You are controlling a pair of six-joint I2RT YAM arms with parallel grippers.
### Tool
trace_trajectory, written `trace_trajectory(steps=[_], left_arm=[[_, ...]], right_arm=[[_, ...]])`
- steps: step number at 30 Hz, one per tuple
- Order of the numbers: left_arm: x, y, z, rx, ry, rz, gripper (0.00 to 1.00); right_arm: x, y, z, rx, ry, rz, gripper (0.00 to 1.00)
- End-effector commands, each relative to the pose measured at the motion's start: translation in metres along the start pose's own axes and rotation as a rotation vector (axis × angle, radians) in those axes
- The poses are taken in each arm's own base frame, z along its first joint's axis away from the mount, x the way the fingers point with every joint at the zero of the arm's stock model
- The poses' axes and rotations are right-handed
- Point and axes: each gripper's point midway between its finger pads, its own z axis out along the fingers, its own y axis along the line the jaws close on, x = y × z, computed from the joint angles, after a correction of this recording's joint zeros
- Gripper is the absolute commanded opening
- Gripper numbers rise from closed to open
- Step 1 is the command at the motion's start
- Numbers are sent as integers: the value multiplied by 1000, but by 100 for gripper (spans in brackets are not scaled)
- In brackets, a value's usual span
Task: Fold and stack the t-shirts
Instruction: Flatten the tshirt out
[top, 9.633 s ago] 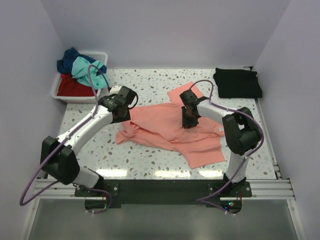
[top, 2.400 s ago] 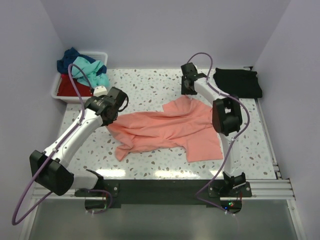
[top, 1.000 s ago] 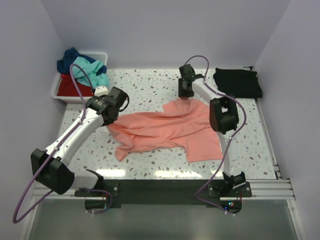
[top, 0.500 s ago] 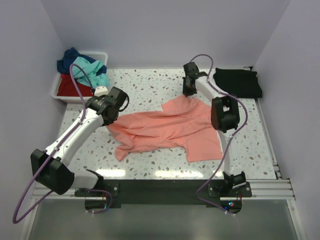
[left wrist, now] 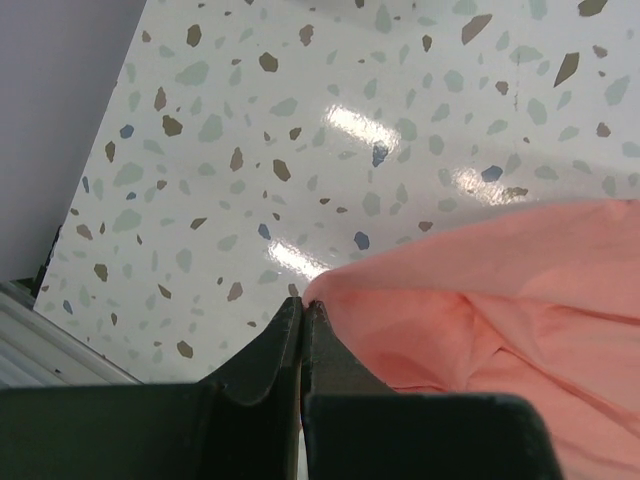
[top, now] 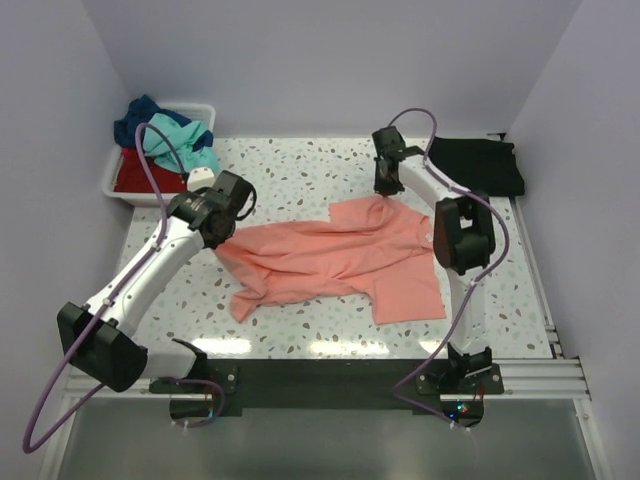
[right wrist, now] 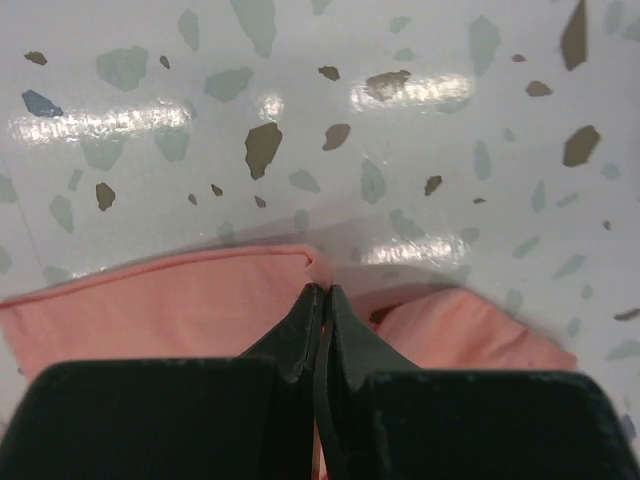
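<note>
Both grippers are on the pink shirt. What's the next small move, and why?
Probably ease them apart: the left gripper and right gripper each pinch an edge of the pink shirt, which lies bunched and creased between them, not flat.

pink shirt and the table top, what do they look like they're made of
Pink shirt: soft, thin knit cloth, probably cotton jersey, with a matte finish. It drapes limply and lies in wrinkles and folds.
Table: hard and smooth, white with coloured chips like terrazzo. It could be stone or a printed laminate. The finish is glossy, since bright lamp glare reflects off it.
</note>
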Motion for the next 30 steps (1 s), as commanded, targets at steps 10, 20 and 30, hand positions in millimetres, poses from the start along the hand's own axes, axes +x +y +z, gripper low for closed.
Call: trace_trajectory(steps=[10,20,30], left_arm=[[-130,-18,-44,88,-323,-121,0],[-217,-12,-76,117,-531,-177,0],[-308,-6,-175,383,-825,-318,0]], right_arm=[[-104,-77,-237,100,-519,118,0],[-138,-137,-424,119,-882,210,0],[-133,-178,-564,61,-1204,291,0]])
